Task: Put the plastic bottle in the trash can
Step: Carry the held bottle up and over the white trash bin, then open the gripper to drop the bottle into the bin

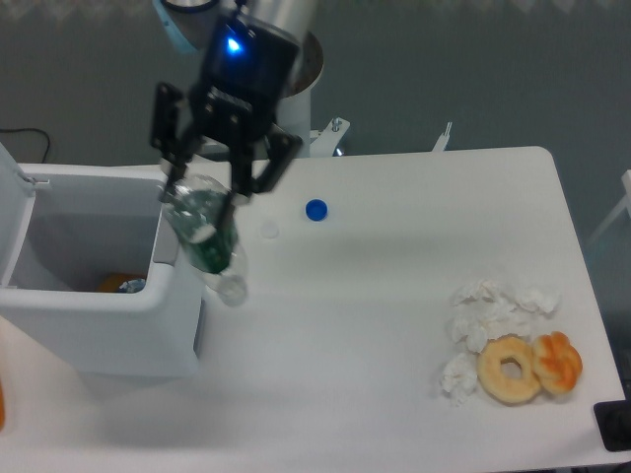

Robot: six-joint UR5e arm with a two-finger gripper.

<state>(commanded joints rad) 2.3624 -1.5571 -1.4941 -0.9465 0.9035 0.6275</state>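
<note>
The plastic bottle, clear and wrinkly with a green band, hangs tilted in the air with its neck pointing down to the right. My gripper is shut on its upper part. Both are at the right rim of the trash can, a white boxy bin with a grey side handle, its lid standing open at the left. The bottle hangs over the rim's right edge, part of it still outside the bin.
Inside the bin lie an orange item and something bluish. A small blue cap sits on the table behind the bottle. At the right front are crumpled tissues, a donut and an orange pastry.
</note>
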